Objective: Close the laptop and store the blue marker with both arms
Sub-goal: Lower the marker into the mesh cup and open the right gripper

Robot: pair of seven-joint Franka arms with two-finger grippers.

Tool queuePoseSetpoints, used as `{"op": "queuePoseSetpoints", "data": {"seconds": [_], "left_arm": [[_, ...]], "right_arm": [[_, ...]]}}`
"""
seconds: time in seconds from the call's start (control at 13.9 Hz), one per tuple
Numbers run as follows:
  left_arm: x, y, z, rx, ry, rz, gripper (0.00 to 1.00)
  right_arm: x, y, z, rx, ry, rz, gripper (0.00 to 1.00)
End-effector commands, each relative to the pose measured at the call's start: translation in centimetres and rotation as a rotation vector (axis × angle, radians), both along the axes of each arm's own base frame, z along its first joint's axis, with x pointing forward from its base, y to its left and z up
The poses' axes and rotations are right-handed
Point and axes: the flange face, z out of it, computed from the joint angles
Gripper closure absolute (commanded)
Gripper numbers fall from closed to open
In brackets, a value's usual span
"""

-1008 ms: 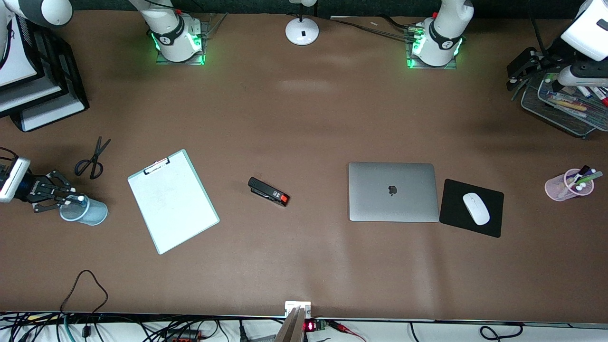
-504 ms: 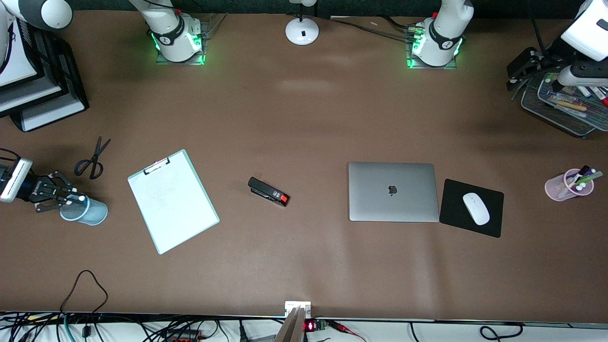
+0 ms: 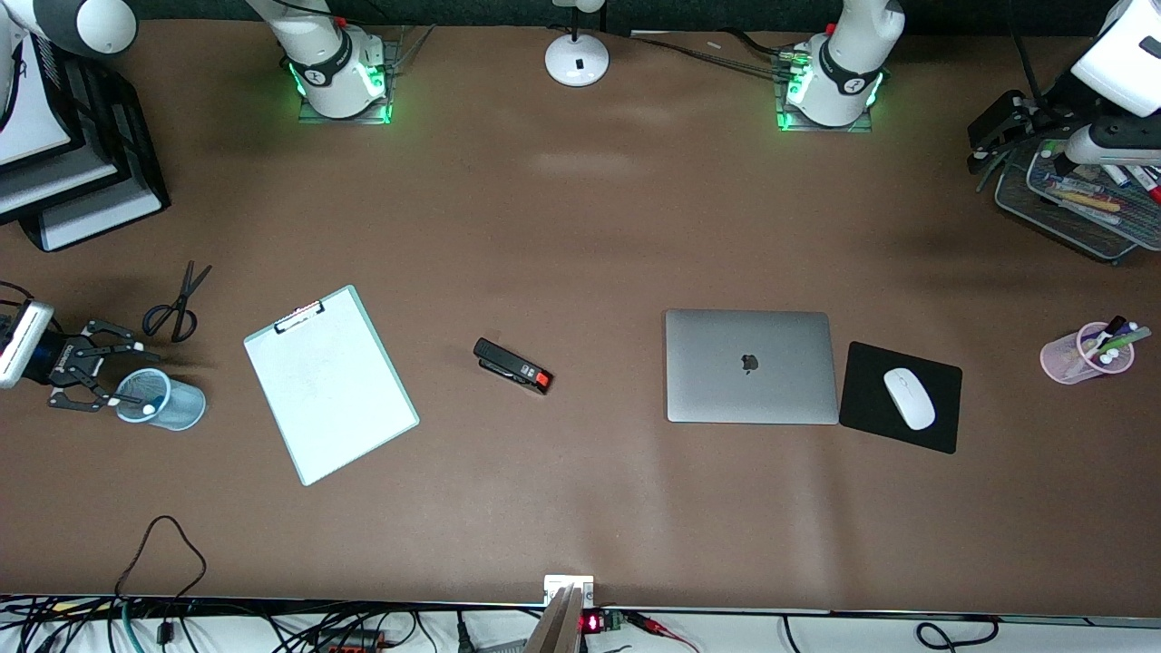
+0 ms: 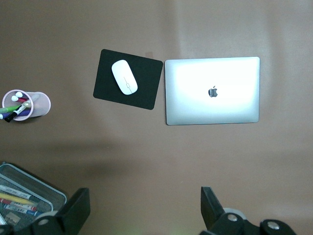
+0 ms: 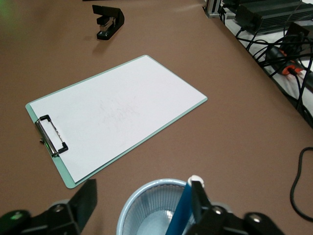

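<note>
The blue marker (image 5: 182,211) stands in the blue mesh cup (image 3: 163,399) at the right arm's end of the table. The right gripper (image 3: 107,372) is over the cup, fingers apart. The laptop (image 3: 750,365) lies closed beside the mouse pad (image 3: 866,413). The left gripper (image 4: 144,208) waits over the pen tray (image 3: 1084,227), fingers apart.

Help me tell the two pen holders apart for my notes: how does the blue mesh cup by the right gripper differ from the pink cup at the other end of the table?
The blue mesh cup holds only the blue marker; the pink cup holds several markers. The blue mesh cup sits at the right arm's end, just beside the open right gripper; the pink cup sits at the left arm's end with no gripper close by. Both stand upright on the table.
</note>
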Motion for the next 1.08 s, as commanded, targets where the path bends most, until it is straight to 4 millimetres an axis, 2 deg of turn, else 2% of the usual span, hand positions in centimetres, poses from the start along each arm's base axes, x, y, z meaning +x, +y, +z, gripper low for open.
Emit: {"op": "queuePoseSetpoints", "data": {"seconds": [0.0,0.14,0.43,0.86,1.01], "left_arm": [[0.0,0.0,0.0,-0.006,-0.010,-0.010,0.00],[0.0,0.0,0.0,-0.006,-0.010,-0.010,0.00],[-0.1,0.0,0.1,-0.006,-0.012,-0.010,0.00],[-0.1,0.0,0.0,-0.006,-0.010,-0.008,0.00],[-0.1,0.1,0.0,-0.006,-0.010,-0.008,0.00]], "right_arm": [[0.3,0.1,3.8,0.004,-0.004,-0.020,0.00],[0.2,0.4,5.9,-0.040,0.059,-0.039,0.00],[0.6,2.8,10.5,-0.085,0.142,-0.060,0.00],[0.8,9.6,19.2,-0.204,0.319,-0.143,0.00],[1.1,11.7,20.4,-0.230,0.357,-0.177,0.00]]}}
